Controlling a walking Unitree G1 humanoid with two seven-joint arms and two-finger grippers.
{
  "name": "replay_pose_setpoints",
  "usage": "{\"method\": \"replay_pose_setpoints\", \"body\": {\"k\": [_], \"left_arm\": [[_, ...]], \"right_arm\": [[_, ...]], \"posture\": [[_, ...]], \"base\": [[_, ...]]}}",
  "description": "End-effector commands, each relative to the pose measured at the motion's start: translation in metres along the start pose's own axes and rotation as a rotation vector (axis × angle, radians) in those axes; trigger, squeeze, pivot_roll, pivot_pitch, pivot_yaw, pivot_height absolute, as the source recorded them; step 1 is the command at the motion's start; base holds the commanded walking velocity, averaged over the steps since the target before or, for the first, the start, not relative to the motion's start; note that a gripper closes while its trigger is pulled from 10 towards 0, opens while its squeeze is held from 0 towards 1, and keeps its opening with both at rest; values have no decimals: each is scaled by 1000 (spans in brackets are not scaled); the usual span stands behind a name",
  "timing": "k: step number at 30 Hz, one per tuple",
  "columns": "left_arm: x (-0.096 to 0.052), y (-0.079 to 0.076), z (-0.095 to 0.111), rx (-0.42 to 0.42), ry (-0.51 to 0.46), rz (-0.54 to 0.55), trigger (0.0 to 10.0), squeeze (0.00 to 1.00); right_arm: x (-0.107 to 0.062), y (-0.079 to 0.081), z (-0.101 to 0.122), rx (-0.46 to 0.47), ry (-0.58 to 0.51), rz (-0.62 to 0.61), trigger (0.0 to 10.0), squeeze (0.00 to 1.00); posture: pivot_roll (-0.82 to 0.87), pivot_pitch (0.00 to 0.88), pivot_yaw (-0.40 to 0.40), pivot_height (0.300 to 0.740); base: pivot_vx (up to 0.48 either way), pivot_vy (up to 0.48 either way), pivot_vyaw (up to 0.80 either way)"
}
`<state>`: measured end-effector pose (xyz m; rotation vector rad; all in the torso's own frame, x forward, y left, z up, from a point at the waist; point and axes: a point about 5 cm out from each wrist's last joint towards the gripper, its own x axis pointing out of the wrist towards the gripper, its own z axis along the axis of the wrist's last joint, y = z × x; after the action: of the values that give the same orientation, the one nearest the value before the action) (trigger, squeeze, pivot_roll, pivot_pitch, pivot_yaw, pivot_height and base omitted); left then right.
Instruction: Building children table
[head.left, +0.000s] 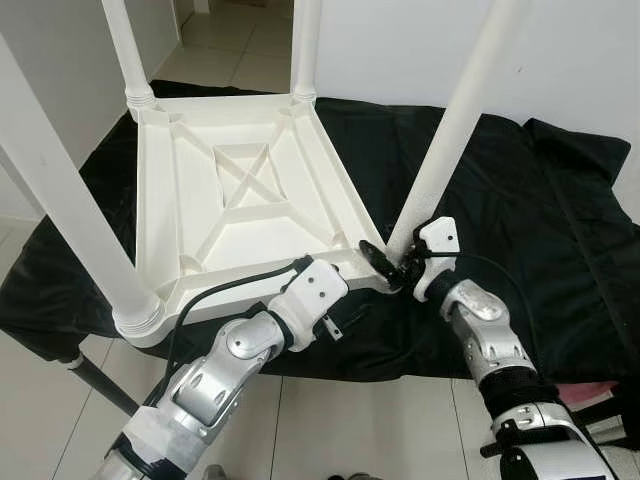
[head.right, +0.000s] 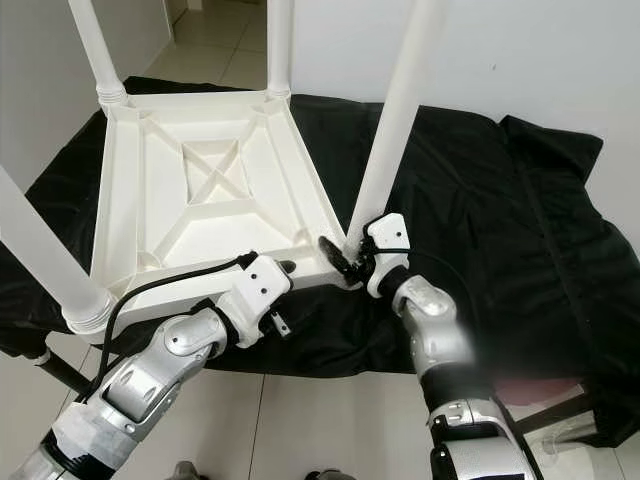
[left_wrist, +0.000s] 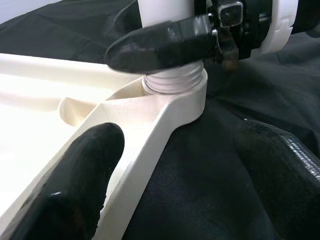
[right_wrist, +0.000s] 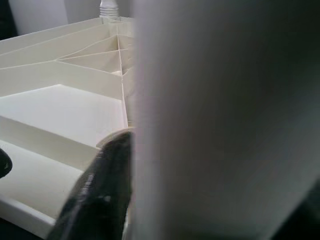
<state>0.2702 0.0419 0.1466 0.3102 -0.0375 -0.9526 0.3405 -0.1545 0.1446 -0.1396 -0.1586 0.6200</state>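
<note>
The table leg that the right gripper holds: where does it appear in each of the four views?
Left eye view: leg rises right of centre, from the table's near right corner.
Right eye view: leg stands just right of centre.
Left wrist view: its threaded base sits in the corner socket, top centre.
Right wrist view: a blurred white column across the right half.
Shared landmark: the right gripper at the leg's base.

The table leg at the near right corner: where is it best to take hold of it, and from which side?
Grip the table leg low on its round shaft, just above the threaded socket, where the right pincer holds it. Probably best to come from the near, outer side, over the black cloth: the upturned tabletop and its ribs block the inner side. The left pincer straddles the tabletop's rim, open.
</note>
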Motion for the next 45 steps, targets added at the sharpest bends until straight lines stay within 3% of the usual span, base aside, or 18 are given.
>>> {"method": "replay_pose_setpoints", "body": {"k": [1,7,8,9,10,16,21,22,26,34,39,45], "left_arm": [[1,-8,2,6,-7,-117,10000,0],[1,-9,1,4,-6,-117,10000,0],[1,-9,1,3,-6,-118,10000,0],[1,-9,1,3,-6,-118,10000,0],[1,-10,0,3,-4,-120,10000,0],[2,-10,0,9,-5,-114,10000,0],[2,-9,0,6,-8,-103,10000,0],[2,-9,0,5,-8,-100,10000,0],[3,-10,-1,4,-7,-101,10000,0],[2,-11,0,0,-10,-103,10000,0],[3,-11,4,-12,-24,-104,10000,0],[4,-10,6,-11,-29,-104,10000,0]], "right_arm": [[-6,1,-9,6,33,18,0,0],[-13,-2,-15,17,38,4,0,0],[-14,-3,-15,30,36,-3,4275,0],[-14,-3,-15,30,36,-3,4275,0],[-16,-2,-14,49,28,-19,10000,0],[-15,0,-10,40,22,-78,10000,0],[-15,-2,-8,-14,54,-207,10000,0],[-16,0,-5,8,27,-269,10000,0],[-16,9,-1,46,-4,-332,10000,0],[-15,31,-1,48,-4,-469,10000,0],[-20,36,-8,94,61,-724,10000,0],[-19,40,-9,131,69,-770,10000,0]], "posture": [[24,80,-55,740],[21,79,-57,740],[18,77,-58,740],[18,77,-58,740],[17,75,-60,740],[17,73,-65,740],[21,69,-77,740],[20,69,-78,740],[18,69,-80,740],[18,76,-82,740],[31,81,-85,740],[30,79,-83,740]], "base": [[0,0,0],[0,0,0],[0,0,0],[0,0,0],[0,0,0],[0,0,0],[0,0,0],[0,0,0],[0,0,0],[0,0,0],[0,0,0],[0,0,0]]}}
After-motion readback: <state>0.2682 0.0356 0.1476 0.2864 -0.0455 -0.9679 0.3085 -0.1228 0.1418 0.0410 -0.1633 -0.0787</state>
